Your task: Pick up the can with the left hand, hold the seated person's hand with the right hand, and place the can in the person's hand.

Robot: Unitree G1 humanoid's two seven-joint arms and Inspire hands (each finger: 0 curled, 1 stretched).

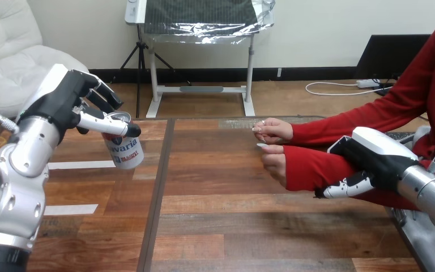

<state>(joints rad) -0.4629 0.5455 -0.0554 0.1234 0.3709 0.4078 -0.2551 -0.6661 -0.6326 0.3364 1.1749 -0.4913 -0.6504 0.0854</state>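
My left hand (71, 105) is up above the table's left part, its fingers and thumb curled round a white can (127, 153) with red and blue print, which hangs tilted clear of the wood. The person's two red-sleeved arms reach in from the right. The person's nearer hand (274, 162) lies on the table with its fingers bent downward; the farther hand (272, 130) is held up just behind it. My right hand (374, 158) lies over the nearer forearm, with a finger (344, 186) curled round the sleeve's near side.
Two white tape strips (80, 165) (71, 209) lie on the wooden table (232, 226) at the left. A dark seam (157, 192) runs front to back between can and person. About a forearm's length separates the can from the person's nearer hand.
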